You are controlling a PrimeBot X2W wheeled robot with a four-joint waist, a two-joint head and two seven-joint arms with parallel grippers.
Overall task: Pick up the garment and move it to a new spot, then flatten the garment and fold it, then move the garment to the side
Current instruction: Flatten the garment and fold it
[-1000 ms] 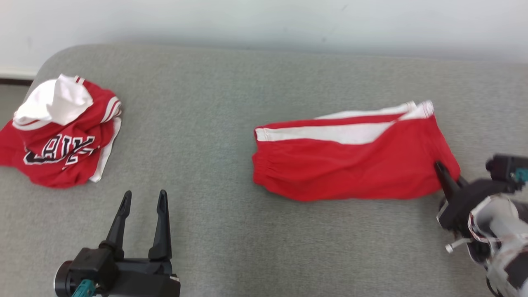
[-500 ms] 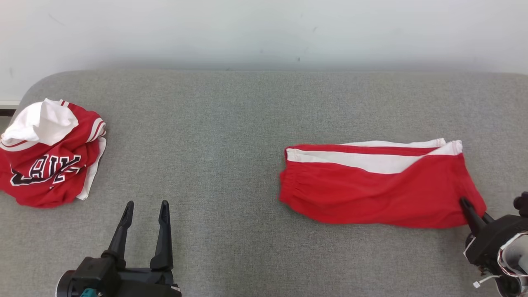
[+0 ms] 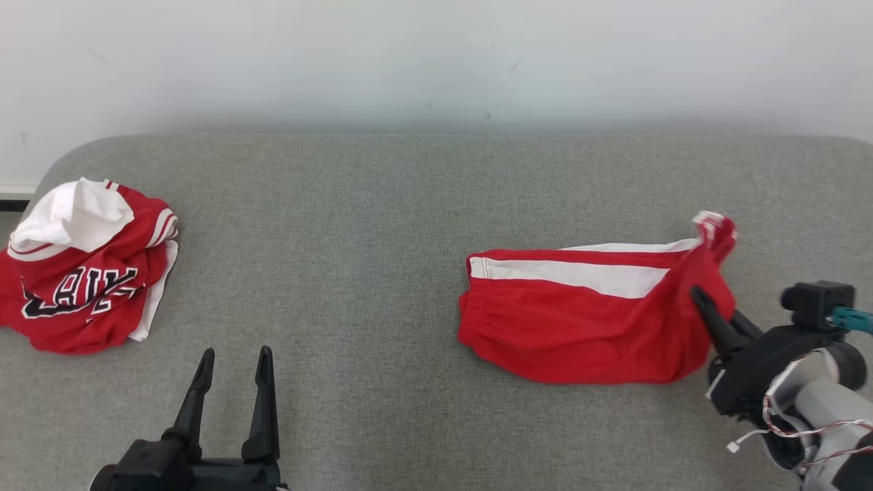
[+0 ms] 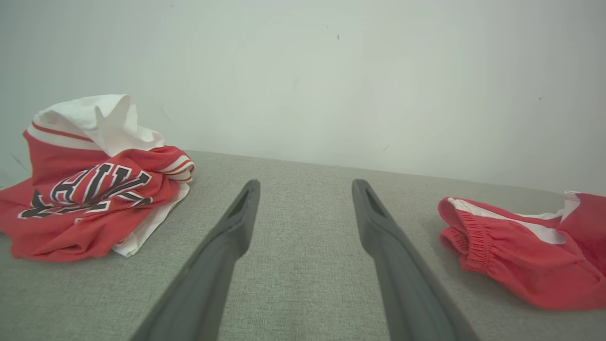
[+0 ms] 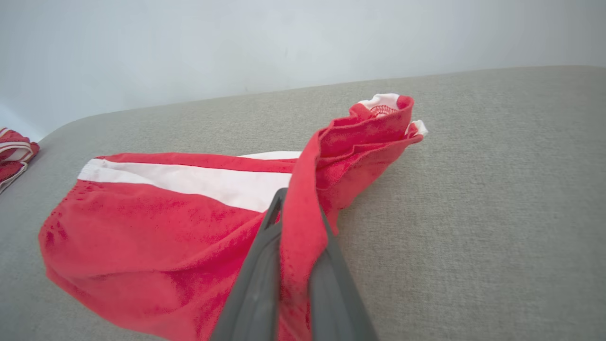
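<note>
Grey cushion [image 3: 409, 204] looks grippy. My right gripper [image 3: 697, 294] is pinching just the near edge of the red shorts [image 3: 580, 334], so dragging could yank them loose. Left gripper [image 3: 236, 351] gapes wide, empty.

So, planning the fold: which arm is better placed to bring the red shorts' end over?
Likely right: the right gripper is shut on the shorts' raised end; the left gripper hangs open over grey cushion, apart from them.

The left gripper [image 3: 236, 350] sits well left of the red cloth shorts with a white side stripe [image 3: 573, 334], its dark fingers spread wide and empty. The right gripper [image 3: 697, 293] reaches in from the shorts' right, pinched together on their edge, which seems slightly raised; its pale forearm [image 3: 818, 409] slants behind.
</note>
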